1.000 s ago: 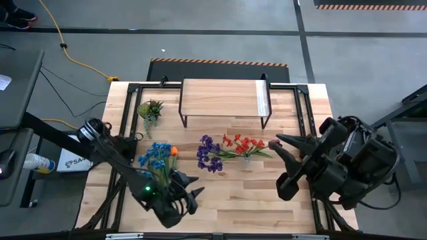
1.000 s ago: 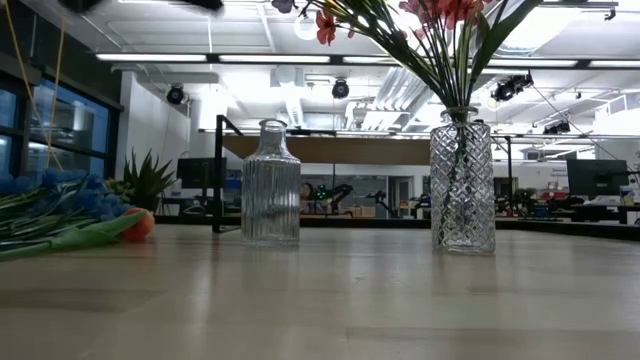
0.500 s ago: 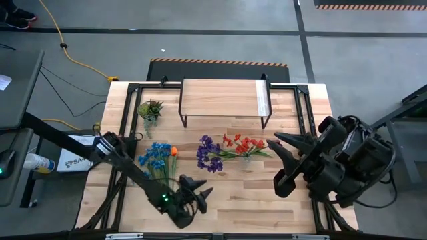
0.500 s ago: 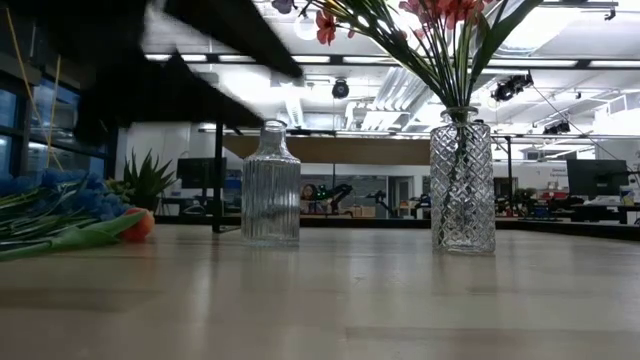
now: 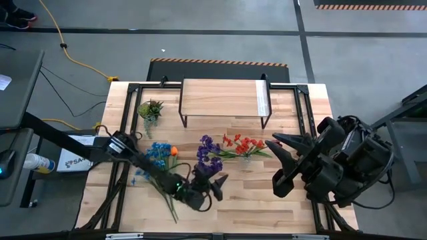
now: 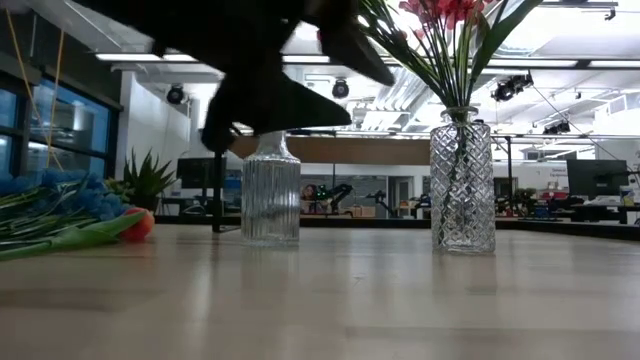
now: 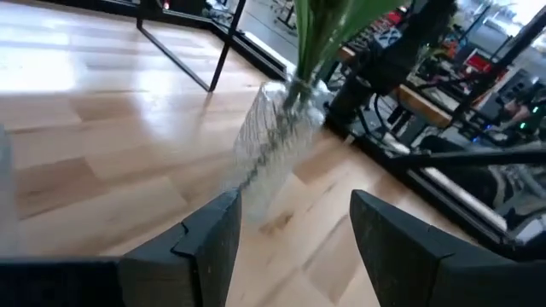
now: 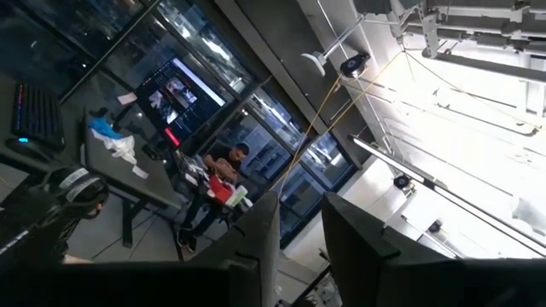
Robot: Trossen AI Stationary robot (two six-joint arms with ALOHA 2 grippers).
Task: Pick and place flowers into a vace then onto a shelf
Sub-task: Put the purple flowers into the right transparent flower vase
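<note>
Red and purple flowers [image 5: 235,147] stand in a diamond-cut glass vase [image 6: 462,182], stems down in its neck. A blue bunch with one orange bloom [image 5: 157,157] lies flat on the table at the left. An empty ribbed glass vase [image 6: 270,192] stands upright mid-table. My left gripper [image 5: 215,185] hovers open, low over the table by the purple blooms. In its wrist view [image 7: 294,234] the diamond-cut vase [image 7: 271,141] shows beyond the fingers. My right gripper [image 5: 275,160] hangs high at the right, a narrow gap between its fingers [image 8: 300,247], nothing in it. The shelf [image 5: 223,100] stands at the far edge.
A small spiky potted plant [image 5: 150,109] stands at the far left, beside the shelf. Black frame rails [image 5: 303,107] run along the table's sides. Bare planks [image 5: 253,207] lie along the near edge. In the low view my left gripper's dark shape [image 6: 275,75] crosses the ribbed vase's top.
My left gripper has swung from the near left, by the blue bunch's stems, toward the table's right and downward. It has turned toward the diamond-cut vase and stayed open. The flowers and vases have not moved.
</note>
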